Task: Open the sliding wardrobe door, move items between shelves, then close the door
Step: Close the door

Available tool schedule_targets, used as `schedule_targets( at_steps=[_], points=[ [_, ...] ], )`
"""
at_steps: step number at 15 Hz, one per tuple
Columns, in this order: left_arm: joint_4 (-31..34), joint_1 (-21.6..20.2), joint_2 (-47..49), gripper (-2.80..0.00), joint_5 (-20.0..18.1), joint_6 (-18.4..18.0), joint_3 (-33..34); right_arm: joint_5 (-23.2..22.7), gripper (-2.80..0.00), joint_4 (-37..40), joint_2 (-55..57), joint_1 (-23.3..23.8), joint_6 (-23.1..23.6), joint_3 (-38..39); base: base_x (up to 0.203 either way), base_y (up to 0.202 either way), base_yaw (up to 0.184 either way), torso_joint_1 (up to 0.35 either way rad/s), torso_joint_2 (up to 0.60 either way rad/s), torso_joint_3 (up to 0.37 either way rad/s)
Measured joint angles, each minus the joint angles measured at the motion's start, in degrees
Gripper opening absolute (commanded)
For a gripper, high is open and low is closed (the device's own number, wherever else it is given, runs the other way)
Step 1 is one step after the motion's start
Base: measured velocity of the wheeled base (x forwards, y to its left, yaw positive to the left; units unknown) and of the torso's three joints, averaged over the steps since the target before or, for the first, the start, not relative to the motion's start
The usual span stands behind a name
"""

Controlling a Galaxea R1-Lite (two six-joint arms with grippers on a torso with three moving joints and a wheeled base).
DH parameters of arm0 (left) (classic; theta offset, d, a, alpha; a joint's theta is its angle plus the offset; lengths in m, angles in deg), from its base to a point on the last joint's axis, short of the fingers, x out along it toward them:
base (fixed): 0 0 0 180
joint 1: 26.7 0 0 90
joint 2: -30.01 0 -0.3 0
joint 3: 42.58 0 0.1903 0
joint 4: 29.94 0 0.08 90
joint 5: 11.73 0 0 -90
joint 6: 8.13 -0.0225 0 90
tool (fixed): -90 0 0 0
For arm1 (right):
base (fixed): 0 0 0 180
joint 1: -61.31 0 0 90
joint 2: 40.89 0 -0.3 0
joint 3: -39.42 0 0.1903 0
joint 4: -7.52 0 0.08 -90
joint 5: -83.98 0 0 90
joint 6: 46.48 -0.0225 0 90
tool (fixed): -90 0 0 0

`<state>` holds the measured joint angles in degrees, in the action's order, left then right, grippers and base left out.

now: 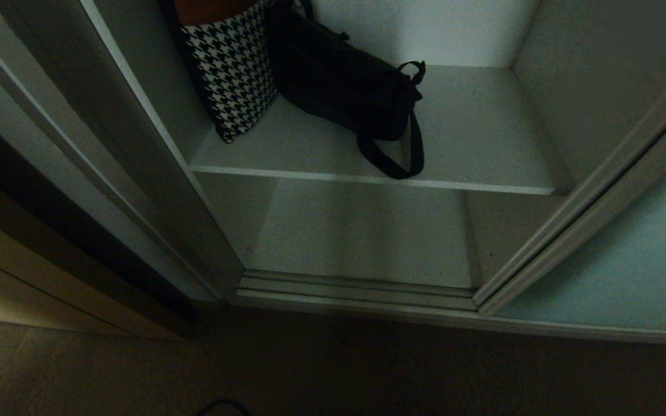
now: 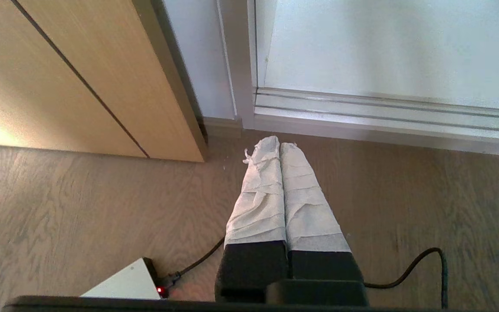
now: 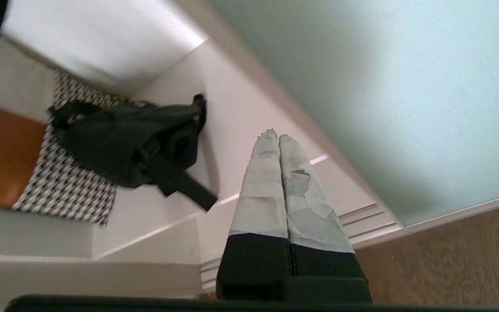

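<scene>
Half the shelf lies bare beside the black bag.

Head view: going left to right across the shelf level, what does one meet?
Wardrobe's left frame post → houndstooth bag → black fabric bag → bare stretch of the shelf → sliding wardrobe door.

No readable text, label or number (bags and door alike).
</scene>
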<state>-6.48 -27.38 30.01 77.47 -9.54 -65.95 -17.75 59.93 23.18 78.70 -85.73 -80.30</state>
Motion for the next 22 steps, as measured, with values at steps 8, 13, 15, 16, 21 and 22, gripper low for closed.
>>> schedule_targets(
  at_steps=[8,13,15,16,21,22],
  points=[
    [-0.01,0.0,0.0,-2.8,0.02,0.01,0.0,-1.9,-2.8,-3.7,4.0,3.38,0.01,0.66,0.0,0.0,0.0,0.0,0.0,0.0],
    [0.0,0.0,0.0,-2.8,-0.02,0.02,0.0,-3.15,-2.8,-3.7,5.36,3.36,0.01,1.07,0.0,0.0,0.0,0.0,0.0,0.0],
    [0.0,0.0,0.0,-2.8,0.02,0.02,0.0,-3.3,-2.8,-4.45,6.06,3.31,0.01,1.07,0.0,0.0,0.0,0.0,0.0,0.0],
    [0.0,0.0,0.0,-2.8,0.02,0.02,0.0,-3.64,-2.8,-5.45,6.35,3.3,-0.02,1.18,0.0,0.0,0.0,0.0,0.0,0.0],
    [0.0,0.0,0.0,-2.8,0.0,0.01,0.0,-4.57,-2.8,-8.95,7.51,3.19,0.09,2.76,0.0,0.0,0.0,0.0,0.0,0.0],
    [-0.02,0.0,0.0,-2.8,0.02,0.0,0.0,-4.75,-2.8,-8.98,7.69,3.14,0.12,3.0,0.0,0.0,0.0,0.0,0.0,0.0]
  ],
)
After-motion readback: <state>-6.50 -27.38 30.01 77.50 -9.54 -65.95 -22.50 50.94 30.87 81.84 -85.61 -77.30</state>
